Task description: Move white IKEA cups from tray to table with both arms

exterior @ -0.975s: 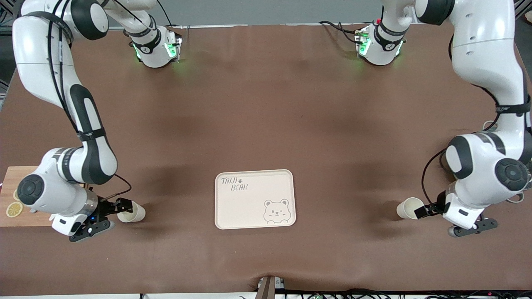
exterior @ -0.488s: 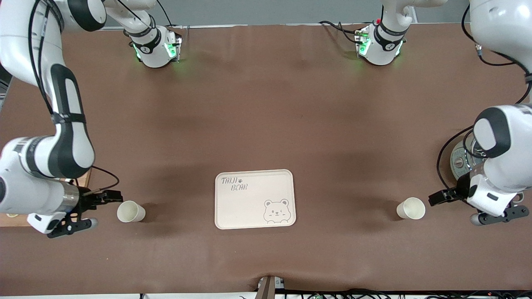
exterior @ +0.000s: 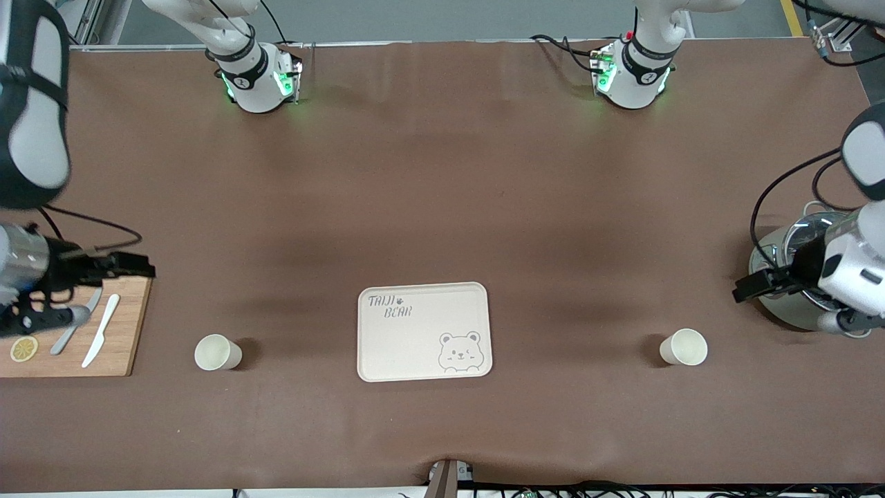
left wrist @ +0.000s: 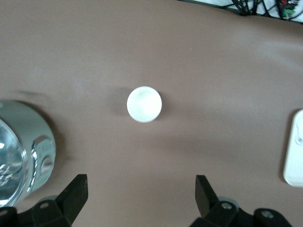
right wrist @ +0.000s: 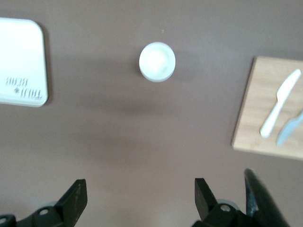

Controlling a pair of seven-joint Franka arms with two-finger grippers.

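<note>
Front view: two white cups stand upright on the brown bench (exterior: 442,173) in the lower half of the frame, one at lower left (exterior: 217,352) and one at lower right (exterior: 684,346), with the bear-printed tray (exterior: 423,331) between them, well apart from both. The right hand (exterior: 104,283) hangs at the left edge of the frame over the wooden cutting board (exterior: 128,332), fingers spread wide and holding nothing. On the board lie a white knife (exterior: 101,330), a grey knife (exterior: 75,330) and a lemon slice (exterior: 23,348). The left hand (exterior: 774,294) hangs at the right edge over a lidded metal pot (exterior: 788,277), also wide open and empty.

Left wrist view: one cup (left wrist: 144,103) sits at the centre of the frame, both black fingers (left wrist: 73,194) along the bottom edge, the pot (left wrist: 23,151) at lower left.

Right wrist view: the other cup (right wrist: 157,61) is at upper centre, the tray (right wrist: 21,61) at upper left, the board (right wrist: 272,111) at right.
</note>
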